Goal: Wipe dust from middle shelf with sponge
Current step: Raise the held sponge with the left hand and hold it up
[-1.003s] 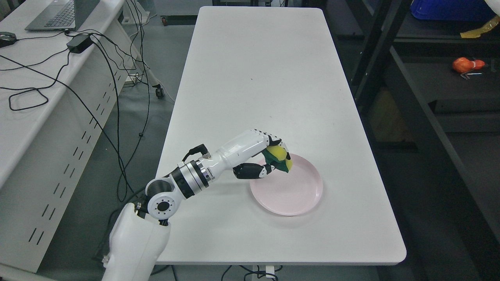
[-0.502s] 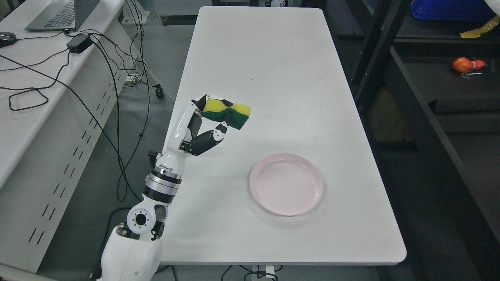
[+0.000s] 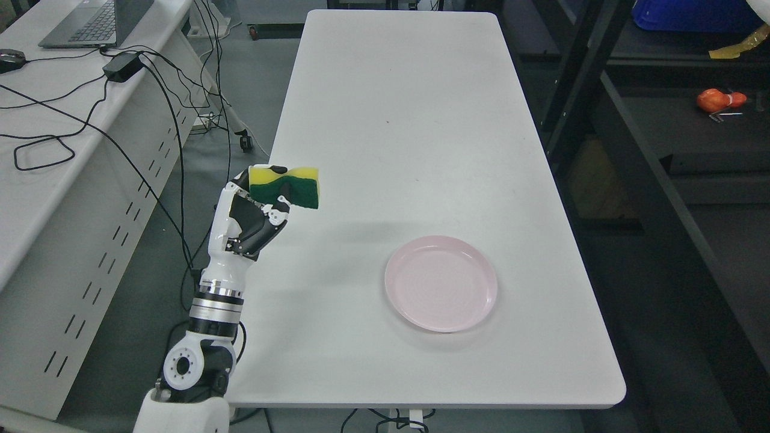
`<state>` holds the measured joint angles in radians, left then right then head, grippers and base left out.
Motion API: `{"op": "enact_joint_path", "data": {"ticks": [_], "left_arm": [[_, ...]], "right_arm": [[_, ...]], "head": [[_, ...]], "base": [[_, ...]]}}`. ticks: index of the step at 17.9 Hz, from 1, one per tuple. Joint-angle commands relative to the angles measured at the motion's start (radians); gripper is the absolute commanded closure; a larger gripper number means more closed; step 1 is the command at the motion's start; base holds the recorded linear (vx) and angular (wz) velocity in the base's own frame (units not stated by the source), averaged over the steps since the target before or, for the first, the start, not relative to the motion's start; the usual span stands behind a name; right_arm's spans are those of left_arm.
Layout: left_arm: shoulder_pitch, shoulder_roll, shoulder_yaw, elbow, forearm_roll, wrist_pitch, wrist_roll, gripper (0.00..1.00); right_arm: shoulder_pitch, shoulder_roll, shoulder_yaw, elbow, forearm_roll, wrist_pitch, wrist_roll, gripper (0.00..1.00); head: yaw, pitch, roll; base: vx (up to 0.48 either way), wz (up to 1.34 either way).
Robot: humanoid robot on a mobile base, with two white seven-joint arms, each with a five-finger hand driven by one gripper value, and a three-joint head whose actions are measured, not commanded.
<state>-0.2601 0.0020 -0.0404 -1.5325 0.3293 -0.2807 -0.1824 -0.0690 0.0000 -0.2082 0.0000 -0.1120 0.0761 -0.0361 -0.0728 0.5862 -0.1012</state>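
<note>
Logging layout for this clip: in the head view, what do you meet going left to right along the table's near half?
Left robot hand → yellow-and-green sponge it grips → pink plate → dark shelving rack beside the white table.

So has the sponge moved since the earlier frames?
Yes. The sponge, held in the left hand, was at the pink plate a second ago; it is now up and left, at the white table's left edge.

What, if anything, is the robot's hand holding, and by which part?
The left hand holds a yellow-and-green sponge, gripped at its left end by the fingertips; the rest juts free to the right.
</note>
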Motion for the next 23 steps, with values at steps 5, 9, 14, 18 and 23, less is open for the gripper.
{"op": "enact_joint_path", "data": {"ticks": [5, 9, 14, 18, 23], "left_arm": [[0.009, 0.015, 0.126, -0.15, 0.042, 0.159, 0.035, 0.94], [0.007, 0.015, 0.129, -0.15, 0.042, 0.175, 0.035, 0.94], [0.007, 0.015, 0.128, -0.149, 0.042, 0.176, 0.035, 0.94], [0.007, 0.015, 0.126, -0.149, 0.042, 0.178, 0.034, 0.94], [0.007, 0.015, 0.126, -0.149, 0.042, 0.179, 0.034, 0.94]], "right_arm": [[0.0, -0.017, 0.0, -0.017, 0.0, 0.001, -0.001, 0.0], [0.0, -0.017, 0.0, -0.017, 0.0, 0.001, -0.001, 0.0], [0.0, -0.017, 0.0, -0.017, 0.0, 0.001, -0.001, 0.0], [0.0, -0.017, 0.0, -0.017, 0.0, 0.001, -0.001, 0.0], [0.0, -0.017, 0.001, -0.017, 0.0, 0.001, -0.001, 0.0]], "head": [[0.0, 0.0, 0.0], [0.0, 0.0, 0.0], [0.0, 0.0, 0.0], [0.0, 0.0, 0.0], [0.0, 0.0, 0.0]], "base": [[0.0, 0.0], [0.0, 0.0], [0.0, 0.0], [0.0, 0.0], [0.0, 0.0]]}}
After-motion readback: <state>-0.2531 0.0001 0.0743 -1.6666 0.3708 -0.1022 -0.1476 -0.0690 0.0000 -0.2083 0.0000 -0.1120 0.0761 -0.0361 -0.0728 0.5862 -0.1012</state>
